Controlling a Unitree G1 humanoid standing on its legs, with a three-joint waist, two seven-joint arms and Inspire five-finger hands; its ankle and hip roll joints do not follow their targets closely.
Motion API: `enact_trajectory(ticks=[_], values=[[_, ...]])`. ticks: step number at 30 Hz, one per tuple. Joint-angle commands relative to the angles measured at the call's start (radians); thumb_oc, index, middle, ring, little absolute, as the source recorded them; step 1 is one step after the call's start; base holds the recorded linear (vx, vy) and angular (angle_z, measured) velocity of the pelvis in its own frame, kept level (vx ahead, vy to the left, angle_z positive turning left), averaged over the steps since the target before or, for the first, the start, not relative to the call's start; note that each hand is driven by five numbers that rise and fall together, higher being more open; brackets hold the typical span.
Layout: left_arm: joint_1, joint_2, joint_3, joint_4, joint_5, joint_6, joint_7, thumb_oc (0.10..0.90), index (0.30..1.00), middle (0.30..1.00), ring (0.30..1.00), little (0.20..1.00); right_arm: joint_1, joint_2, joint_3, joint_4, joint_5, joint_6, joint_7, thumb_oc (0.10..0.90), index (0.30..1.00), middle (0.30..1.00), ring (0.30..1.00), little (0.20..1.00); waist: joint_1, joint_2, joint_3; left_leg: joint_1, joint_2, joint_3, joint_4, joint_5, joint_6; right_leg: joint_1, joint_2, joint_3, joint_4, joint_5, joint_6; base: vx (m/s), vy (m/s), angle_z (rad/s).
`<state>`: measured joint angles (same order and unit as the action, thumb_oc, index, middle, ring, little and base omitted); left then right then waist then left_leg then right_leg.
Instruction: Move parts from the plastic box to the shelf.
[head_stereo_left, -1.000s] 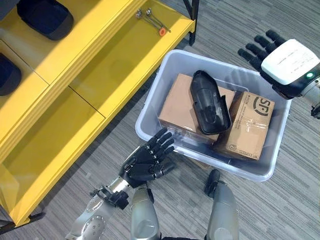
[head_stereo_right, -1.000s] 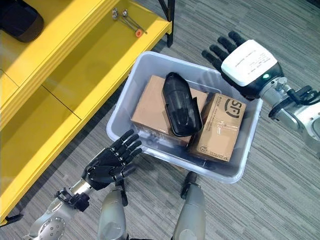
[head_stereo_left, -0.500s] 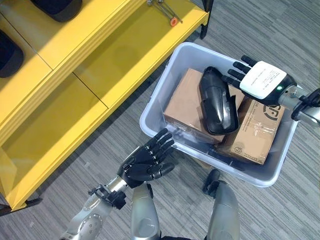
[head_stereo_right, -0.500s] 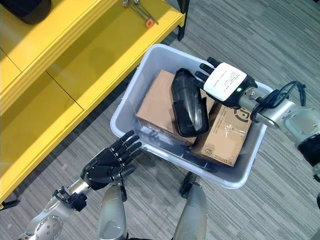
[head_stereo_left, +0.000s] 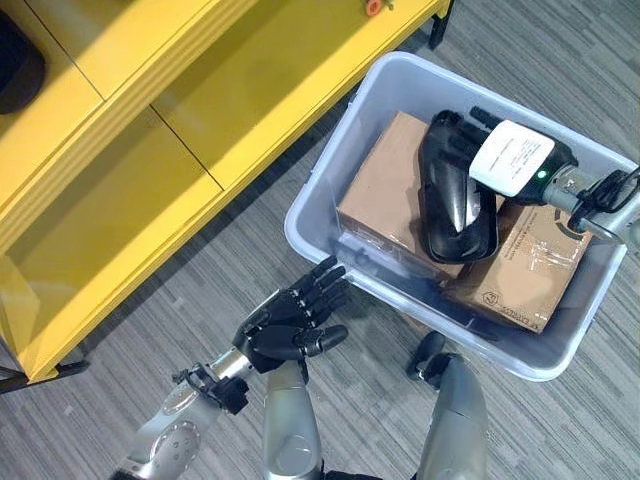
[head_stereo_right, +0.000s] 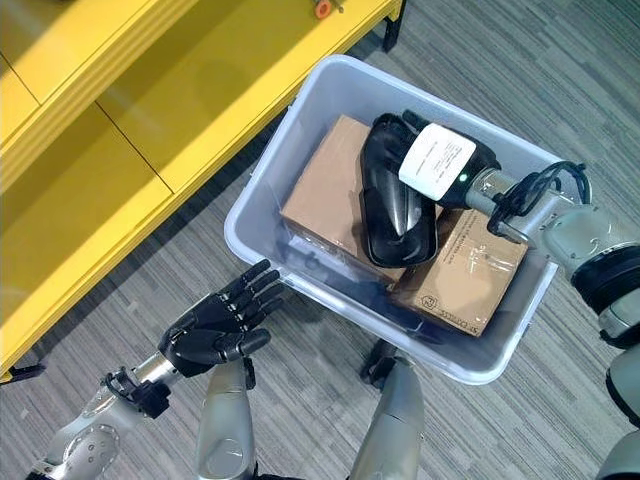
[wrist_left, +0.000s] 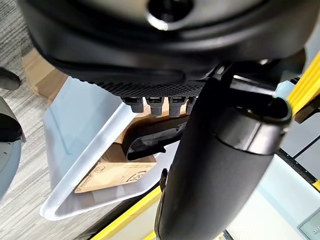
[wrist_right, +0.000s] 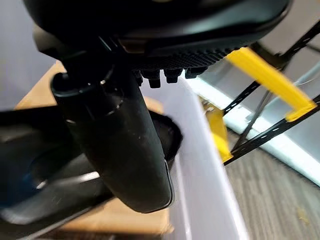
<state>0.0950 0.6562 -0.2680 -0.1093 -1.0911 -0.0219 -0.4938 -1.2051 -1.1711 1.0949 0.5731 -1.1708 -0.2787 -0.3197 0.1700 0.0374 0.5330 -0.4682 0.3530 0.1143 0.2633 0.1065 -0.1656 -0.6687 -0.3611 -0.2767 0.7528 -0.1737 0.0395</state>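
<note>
A clear plastic box (head_stereo_left: 322, 205) stands on the floor and holds a long black moulded part (head_stereo_left: 455, 210), which lies across two cardboard boxes (head_stereo_left: 385, 200). My right hand (head_stereo_left: 510, 160), with its white back cover, is coming down over the part's far end, its fingers straight over the black shell and its thumb (wrist_right: 120, 145) along the part (wrist_right: 35, 150). My left hand (head_stereo_left: 290, 325) hovers open and empty just outside the box's near left wall (wrist_left: 85, 150). The yellow shelf (head_stereo_left: 150, 130) runs along the left.
A second cardboard box (head_stereo_left: 520, 270) fills the right side of the plastic box. A dark part (head_stereo_left: 12, 60) lies on the shelf's upper level at the far left. Grey carpet surrounds the box. The shelf's lower tier beside the box holds a tool with an orange end.
The camera has shifted. My right hand came in from beyond the box's far right corner and is coming down over the black part. The left hand has stayed where it was.
</note>
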Motion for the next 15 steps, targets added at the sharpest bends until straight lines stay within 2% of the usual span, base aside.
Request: enact_trajectory(ticks=[1, 5, 6, 15], values=[[-0.014, 0.035, 0.029, -0.107, -0.032, -0.041, -0.083, 0.9, 1.0, 1.0, 1.0, 1.0, -0.151, -0.008, 0.021, 0.011, 0.006, -0.004, 0.022, 0.9, 1.0, 1.0, 1.0, 1.0, 0.014, -0.001, -0.013, -0.028, 0.056, -0.002, 0.101, -0.067, 0.028, 0.031, 0.009, -0.018, 0.013, -0.027, 0.05, 0.0, 0.0, 0.0], [-0.01, 0.033, 0.034, -0.102, -0.024, -0.041, -0.094, 0.9, 1.0, 1.0, 1.0, 1.0, -0.144, -0.005, 0.042, 0.014, 0.04, -0.006, 0.079, 0.9, 1.0, 1.0, 1.0, 1.0, 0.014, -0.004, -0.013, -0.034, 0.063, 0.0, 0.099, -0.062, 0.026, 0.019, 0.007, -0.019, 0.019, -0.026, 0.049, 0.0, 0.0, 0.0], [-0.009, 0.03, 0.034, -0.1, -0.023, -0.043, -0.096, 0.9, 1.0, 1.0, 1.0, 1.0, -0.138, -0.006, 0.047, 0.014, 0.053, 0.032, 0.127, 0.9, 1.0, 1.0, 1.0, 1.0, 0.013, -0.005, -0.013, -0.034, 0.066, 0.002, 0.099, -0.058, 0.024, 0.018, 0.007, -0.02, 0.019, -0.026, 0.048, 0.0, 0.0, 0.0], [-0.018, 0.03, 0.033, -0.103, -0.019, -0.044, -0.075, 0.9, 1.0, 1.0, 1.0, 1.0, -0.089, 0.001, 0.026, 0.052, 0.021, 0.048, 0.141, 0.9, 1.0, 1.0, 1.0, 1.0, 0.011, -0.018, -0.013, -0.045, 0.071, 0.004, 0.102, -0.062, 0.025, 0.014, 0.014, -0.023, 0.017, -0.025, 0.046, 0.0, 0.0, 0.0]])
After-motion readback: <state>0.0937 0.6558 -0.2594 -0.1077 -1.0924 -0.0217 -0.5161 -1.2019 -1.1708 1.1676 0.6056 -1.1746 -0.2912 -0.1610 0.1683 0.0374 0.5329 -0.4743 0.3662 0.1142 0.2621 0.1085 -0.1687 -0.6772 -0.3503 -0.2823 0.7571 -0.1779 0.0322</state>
